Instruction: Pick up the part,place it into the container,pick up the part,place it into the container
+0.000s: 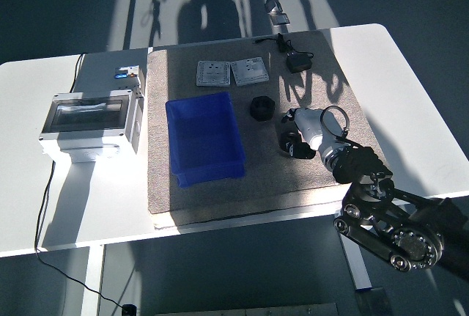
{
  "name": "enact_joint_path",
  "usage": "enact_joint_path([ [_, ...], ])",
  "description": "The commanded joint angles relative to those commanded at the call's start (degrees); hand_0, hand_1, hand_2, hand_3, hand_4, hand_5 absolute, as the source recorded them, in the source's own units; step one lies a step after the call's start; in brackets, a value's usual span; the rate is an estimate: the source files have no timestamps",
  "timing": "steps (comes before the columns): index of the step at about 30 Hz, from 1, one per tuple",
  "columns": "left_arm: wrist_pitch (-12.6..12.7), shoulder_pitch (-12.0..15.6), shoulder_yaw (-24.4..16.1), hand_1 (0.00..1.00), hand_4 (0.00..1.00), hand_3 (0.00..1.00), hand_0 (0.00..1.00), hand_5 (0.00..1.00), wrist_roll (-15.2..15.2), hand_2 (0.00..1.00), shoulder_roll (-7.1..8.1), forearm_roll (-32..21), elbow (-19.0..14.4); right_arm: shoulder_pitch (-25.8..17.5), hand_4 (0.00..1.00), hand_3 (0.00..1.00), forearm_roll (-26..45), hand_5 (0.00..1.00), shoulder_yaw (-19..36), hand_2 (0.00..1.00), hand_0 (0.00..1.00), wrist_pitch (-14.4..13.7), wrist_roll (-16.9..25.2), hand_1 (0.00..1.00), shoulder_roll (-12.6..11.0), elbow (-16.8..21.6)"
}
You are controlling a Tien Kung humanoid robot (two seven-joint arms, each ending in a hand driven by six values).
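Note:
A black ring-shaped part (261, 107) lies on the grey mat (220, 191), just right of the blue container (204, 138). A second black part (291, 144) rests on the mat further right and nearer to me. My right hand (309, 128), white-shelled on a black arm coming from the lower right, hovers right against this second part, partly covering it. Whether it touches the part is hidden by shadow. The container looks empty inside. My left arm does not show.
Two grey square plates (233, 72) lie at the mat's far side. A black adapter with a cable (297, 61) sits at the back right. A grey electrical box with a clear lid (91, 119) stands left of the mat.

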Motion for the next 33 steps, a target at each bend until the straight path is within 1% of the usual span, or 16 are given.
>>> enact_joint_path([
  [5,0.0,0.0,0.1,0.739,0.998,0.680,0.723,0.998,0.0,0.765,0.00,-0.1,0.0,0.2,0.967,0.942,-0.4,0.402,-0.7,0.931,0.899,1.1,-1.1,0.922,0.0,0.1],
  [6,0.0,0.0,0.1,0.739,0.998,0.679,0.723,0.998,-0.1,0.765,0.00,-0.1,0.0,0.2,0.998,0.966,-0.3,0.431,-0.9,0.944,0.970,1.2,-1.3,0.955,0.0,0.1],
  [9,0.0,-0.1,0.1,0.739,0.998,0.679,0.723,0.998,-0.1,0.765,0.02,-0.1,0.0,0.5,0.998,0.966,0.3,0.431,-1.9,0.944,0.970,1.0,-1.6,0.955,0.1,-0.3],
  [11,0.0,-0.1,0.1,0.739,0.998,0.679,0.723,0.998,-0.1,0.765,0.05,0.0,0.0,0.9,0.998,0.966,0.7,0.431,-2.8,0.944,0.970,0.2,-1.1,0.955,0.3,-1.1],
  [12,0.0,-0.1,0.1,0.739,0.998,0.680,0.722,0.998,-0.2,0.764,0.06,0.0,0.0,1.1,0.928,0.851,0.9,0.366,-3.3,0.757,0.851,-0.4,-0.8,0.692,0.4,-1.8],
  [17,-0.1,-0.2,0.0,0.739,0.998,0.680,0.722,0.998,-0.2,0.764,0.07,0.3,0.0,1.7,0.928,0.851,0.9,0.366,-4.8,0.757,0.851,-3.4,0.6,0.692,1.3,-5.1],
  [18,-0.1,-0.2,0.0,0.739,0.998,0.679,0.722,0.998,-0.2,0.764,0.07,0.4,0.0,1.8,0.609,0.639,0.8,0.238,-5.0,0.613,0.529,-4.0,0.8,0.434,1.4,-5.6],
  [21,-0.2,-0.2,-0.1,0.739,0.998,0.679,0.722,0.998,-0.2,0.764,0.08,0.7,0.0,2.0,0.609,0.639,0.4,0.238,-5.6,0.613,0.529,-4.8,1.1,0.434,1.7,-6.6],
  [23,-0.2,-0.2,-0.2,0.739,0.998,0.679,0.722,0.998,-0.2,0.764,0.11,0.9,0.0,2.1,0.609,0.639,0.2,0.238,-6.0,0.613,0.529,-4.8,1.2,0.434,1.9,-7.2],
  [24,-0.2,-0.2,-0.2,0.739,0.998,0.674,0.722,0.998,-0.2,0.762,0.12,0.9,0.0,2.1,0.205,0.609,0.2,0.028,-6.1,0.540,0.309,-4.8,1.3,0.279,1.9,-7.4],
  [29,-0.2,-0.2,-0.4,0.739,0.998,0.674,0.722,0.998,-0.2,0.762,0.16,1.2,0.0,2.2,0.205,0.609,-0.3,0.028,-6.7,0.540,0.309,-4.7,1.4,0.279,2.0,-7.9],
  [30,-0.2,-0.2,-0.5,0.737,0.998,0.673,0.722,0.998,-0.2,0.760,0.17,1.3,0.0,2.2,0.161,0.606,-0.5,0.006,-6.8,0.538,0.257,-4.5,1.5,0.255,2.0,-8.0],
  [33,-0.2,-0.2,-0.6,0.737,0.998,0.673,0.722,0.998,-0.2,0.760,0.19,1.5,0.0,2.2,0.161,0.606,-1.0,0.006,-6.8,0.538,0.257,-4.4,1.7,0.255,2.0,-8.0],
])
